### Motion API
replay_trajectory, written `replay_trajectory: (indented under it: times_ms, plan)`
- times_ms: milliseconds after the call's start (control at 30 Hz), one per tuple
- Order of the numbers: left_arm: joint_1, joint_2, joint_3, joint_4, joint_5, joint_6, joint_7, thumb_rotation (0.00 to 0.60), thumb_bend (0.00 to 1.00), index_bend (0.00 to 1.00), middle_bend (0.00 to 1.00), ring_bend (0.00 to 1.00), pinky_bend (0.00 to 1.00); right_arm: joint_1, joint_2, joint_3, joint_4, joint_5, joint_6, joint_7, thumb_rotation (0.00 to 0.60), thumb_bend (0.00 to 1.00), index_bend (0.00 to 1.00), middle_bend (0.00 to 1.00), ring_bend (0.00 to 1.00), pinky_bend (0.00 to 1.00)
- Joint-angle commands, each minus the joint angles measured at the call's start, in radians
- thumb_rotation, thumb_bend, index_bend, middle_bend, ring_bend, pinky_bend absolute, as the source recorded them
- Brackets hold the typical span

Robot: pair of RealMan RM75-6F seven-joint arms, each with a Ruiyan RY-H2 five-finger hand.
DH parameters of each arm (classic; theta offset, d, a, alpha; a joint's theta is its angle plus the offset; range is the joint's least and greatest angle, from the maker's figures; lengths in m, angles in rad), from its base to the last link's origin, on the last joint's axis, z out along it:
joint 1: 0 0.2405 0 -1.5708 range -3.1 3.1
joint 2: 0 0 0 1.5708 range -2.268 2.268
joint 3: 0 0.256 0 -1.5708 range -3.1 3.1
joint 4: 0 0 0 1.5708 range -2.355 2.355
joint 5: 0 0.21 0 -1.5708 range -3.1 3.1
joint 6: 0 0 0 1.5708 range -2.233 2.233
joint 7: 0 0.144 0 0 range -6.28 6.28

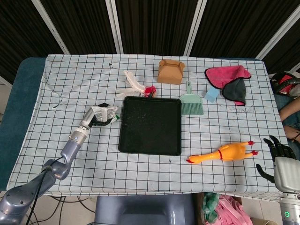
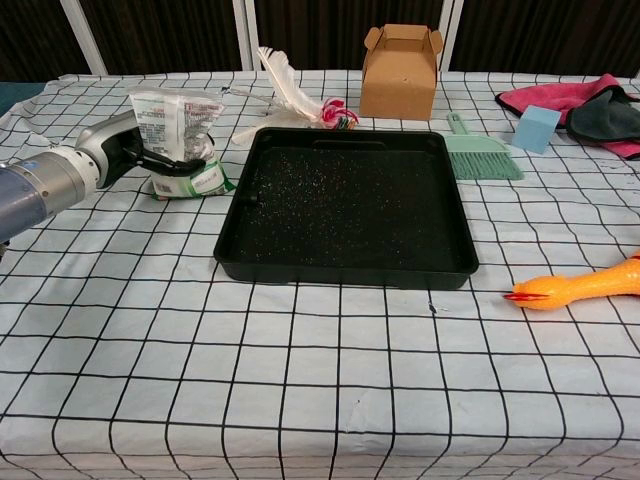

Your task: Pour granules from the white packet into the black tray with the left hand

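Observation:
The black tray [image 1: 150,125] [image 2: 345,205] lies in the middle of the checked cloth, with pale granules scattered over its floor. Just left of it my left hand [image 1: 90,118] [image 2: 122,148] grips the white packet [image 1: 106,112] [image 2: 176,118]. The packet stands roughly upright, and its green-printed lower end [image 2: 195,181] rests on the cloth close to the tray's left rim. My right hand [image 1: 280,157] hovers off the table's near right corner, holding nothing, its fingers spread; the chest view does not show it.
A white feather [image 1: 132,82] and a small red-pink item [image 1: 150,90] lie behind the tray. A cardboard box [image 1: 170,71], a green brush [image 1: 191,101], a blue block [image 1: 212,94] and cloths [image 1: 229,80] sit at the back right. A rubber chicken [image 1: 225,153] lies right of the tray.

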Motion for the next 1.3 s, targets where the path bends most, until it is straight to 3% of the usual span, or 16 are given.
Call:
replay_trajectory:
  times_ms: [33, 1100, 1300]
  plan:
    - [-0.001, 0.002, 0.001, -0.007, 0.003, 0.007, 0.001, 0.6, 0.34, 0.4, 0.4, 0.33, 0.38, 0.0, 0.0, 0.0, 0.0, 0.001, -0.001, 0.002, 0.6, 0.2, 0.15, 0.08, 0.17, 0.17]
    - [0.005, -0.022, 0.018, 0.03, 0.018, 0.012, -0.027, 0.6, 0.34, 0.4, 0.4, 0.33, 0.4, -0.002, 0.0, 0.002, -0.009, 0.008, 0.002, 0.008, 0.6, 0.21, 0.15, 0.08, 0.17, 0.17]
    - [0.004, -0.024, 0.026, 0.041, 0.028, 0.023, -0.019, 0.6, 0.45, 0.42, 0.45, 0.39, 0.51, -0.002, 0.0, 0.002, -0.01, 0.008, 0.002, 0.009, 0.6, 0.21, 0.15, 0.08, 0.17, 0.17]
